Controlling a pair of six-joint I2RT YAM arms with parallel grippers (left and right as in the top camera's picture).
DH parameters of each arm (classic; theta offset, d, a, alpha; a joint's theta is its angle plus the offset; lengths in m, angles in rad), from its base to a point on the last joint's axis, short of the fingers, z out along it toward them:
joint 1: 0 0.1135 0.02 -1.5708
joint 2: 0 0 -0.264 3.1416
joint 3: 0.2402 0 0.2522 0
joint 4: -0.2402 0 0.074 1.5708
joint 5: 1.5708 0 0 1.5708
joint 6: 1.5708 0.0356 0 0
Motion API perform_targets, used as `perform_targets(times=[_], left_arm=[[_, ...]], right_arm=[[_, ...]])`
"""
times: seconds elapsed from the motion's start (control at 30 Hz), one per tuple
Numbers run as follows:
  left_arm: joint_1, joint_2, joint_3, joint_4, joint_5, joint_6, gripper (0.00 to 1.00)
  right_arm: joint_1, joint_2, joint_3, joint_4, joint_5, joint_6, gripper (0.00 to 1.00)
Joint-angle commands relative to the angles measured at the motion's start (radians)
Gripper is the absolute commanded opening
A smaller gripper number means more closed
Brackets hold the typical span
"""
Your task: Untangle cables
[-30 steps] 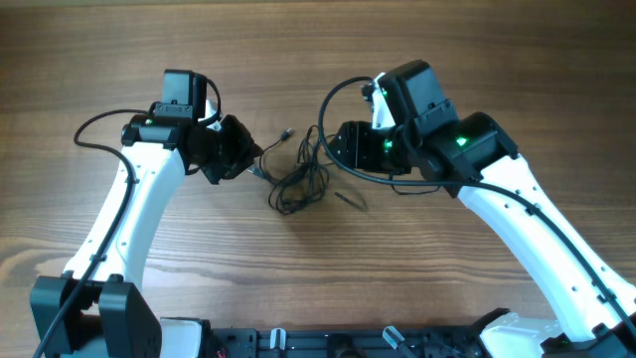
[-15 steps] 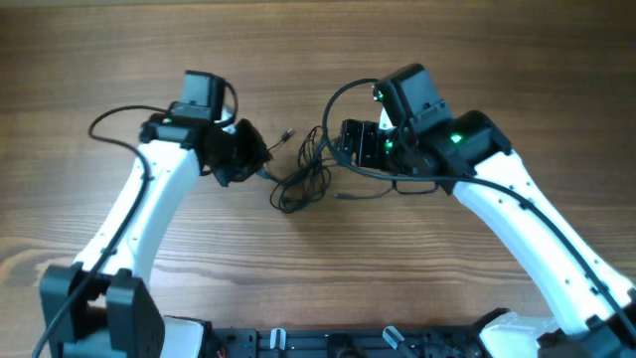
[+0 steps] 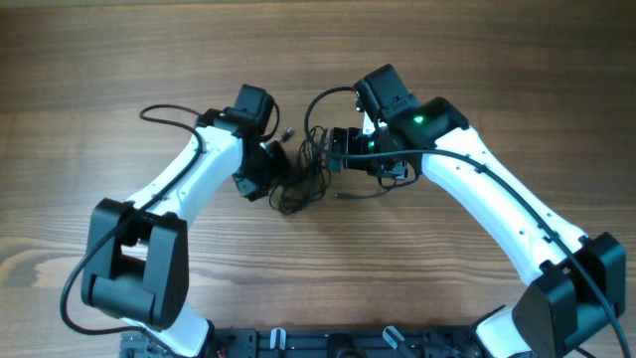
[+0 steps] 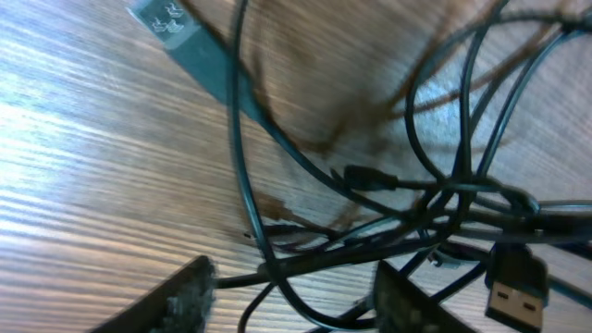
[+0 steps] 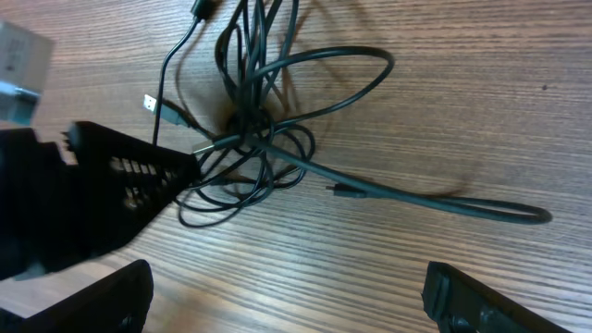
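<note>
Our left gripper [image 3: 266, 169] sits low at the left edge of the cables [image 3: 300, 177] with its two fingers parted. In the left wrist view the fingertips [image 4: 190, 294] stand apart at the bottom of the frame, a couple of thin strands cross the gap between them, and we see nothing pinched. Our right gripper [image 3: 336, 159] faces it from the other side of the tangle and is spread wide; the right wrist view shows its fingers [image 5: 462, 296] far apart at the lower corners, with only the bare wood of the table [image 5: 444, 83] between them and nothing gripped. The cables lie on the table between the two grippers as one bundle of thin dark cords, with several loops crossing at a tight knot. From that knot one long strand [image 5: 435, 205] runs toward the right edge of the right wrist view, folds back on itself and ends in a small plug [image 5: 335, 191]. Near our left fingers a silvery USB plug [image 4: 511, 289] lies flat, and a flat grey connector [image 4: 180, 37] shows at the upper left of that view. In the right wrist view the left gripper's black body meets the tangle's left side.
</note>
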Motion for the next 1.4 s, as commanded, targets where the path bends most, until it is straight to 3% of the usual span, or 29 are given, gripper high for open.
perform_targets(times=[0.0, 0.07, 0.13, 0.2, 0.37, 0.53, 0.67, 0.83, 1.0, 1.13, 1.27, 1.37], left_arm=[[-0.037, 0.011, 0.0, 0.0, 0.013, 0.058, 0.63], [-0.054, 0.011, 0.0, 0.002, 0.011, 0.058, 0.76], [-0.067, 0.011, 0.0, 0.009, 0.009, 0.058, 0.79], [-0.075, 0.011, 0.0, 0.016, -0.011, 0.058, 0.79], [-0.077, 0.011, 0.0, 0.003, -0.026, 0.103, 0.6], [-0.077, 0.011, 0.0, -0.014, -0.003, 0.103, 0.68], [-0.077, 0.011, 0.0, -0.02, 0.009, 0.103, 0.57], [-0.078, 0.011, 0.0, -0.021, 0.01, 0.103, 0.57], [-0.11, 0.011, -0.008, -0.02, 0.032, 0.105, 0.66], [-0.142, 0.011, -0.011, -0.015, 0.062, 0.18, 0.72], [-0.153, 0.011, -0.01, -0.008, 0.061, 0.182, 0.63], [-0.142, 0.005, -0.009, -0.006, 0.135, 0.228, 0.64]], right_arm=[[0.0, 0.007, 0.004, 0.006, -0.032, -0.018, 0.95], [0.0, 0.007, 0.004, 0.006, -0.044, -0.019, 0.95], [0.0, 0.007, 0.004, 0.004, -0.043, -0.019, 0.95], [0.0, 0.007, 0.004, -0.001, -0.043, -0.021, 0.95], [0.0, 0.007, 0.004, -0.008, -0.043, -0.021, 0.95], [0.0, 0.007, 0.004, -0.008, -0.043, -0.021, 0.95], [0.0, 0.007, 0.004, -0.008, -0.043, -0.021, 0.95], [0.001, 0.007, 0.004, -0.013, -0.043, -0.02, 0.95], [0.001, 0.007, 0.004, -0.016, -0.043, -0.02, 0.95], [0.003, 0.007, 0.004, -0.016, -0.043, -0.021, 0.95], [0.003, 0.007, 0.004, -0.017, -0.043, -0.021, 0.95], [0.003, 0.007, 0.004, -0.018, -0.043, -0.02, 0.95]])
